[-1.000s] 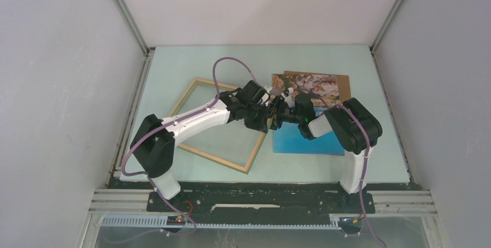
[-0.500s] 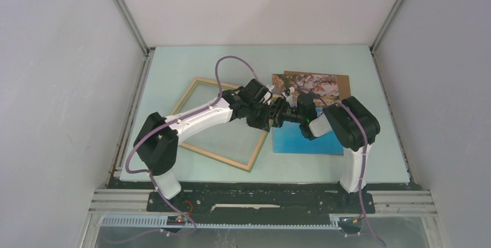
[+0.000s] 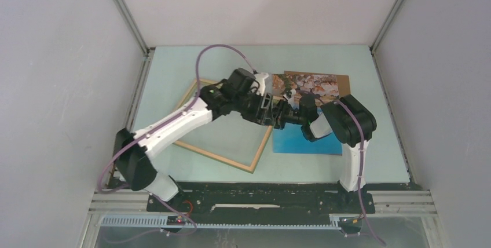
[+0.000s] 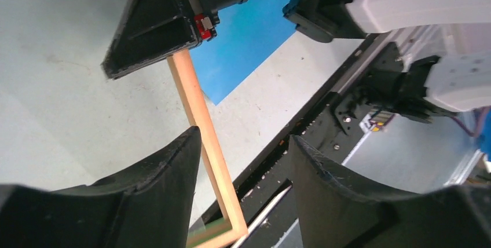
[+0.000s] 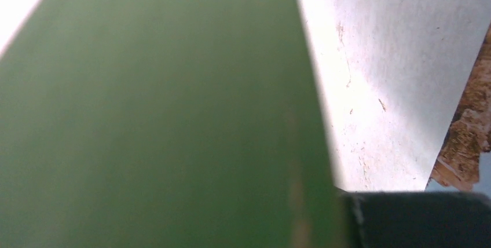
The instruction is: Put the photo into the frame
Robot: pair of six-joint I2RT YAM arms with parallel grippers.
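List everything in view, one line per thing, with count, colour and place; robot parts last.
thin-railed pale wood picture frame: one, natural wood with a green face, tilted at the table's left-centre
seaside photo print: one, blue with brown rocks, right of the frame, partly under the right arm
plain brown board: one, brown, under the photo's far end
table: one, pale green, beneath everything
enclosure walls: three, pale grey, left, far and right
purple cables: two, one along each arm
arms: two, white and black, meeting at the frame's right rail
left claw: one, black, open over that rail
right claw: one, black, apparently closed on that rail
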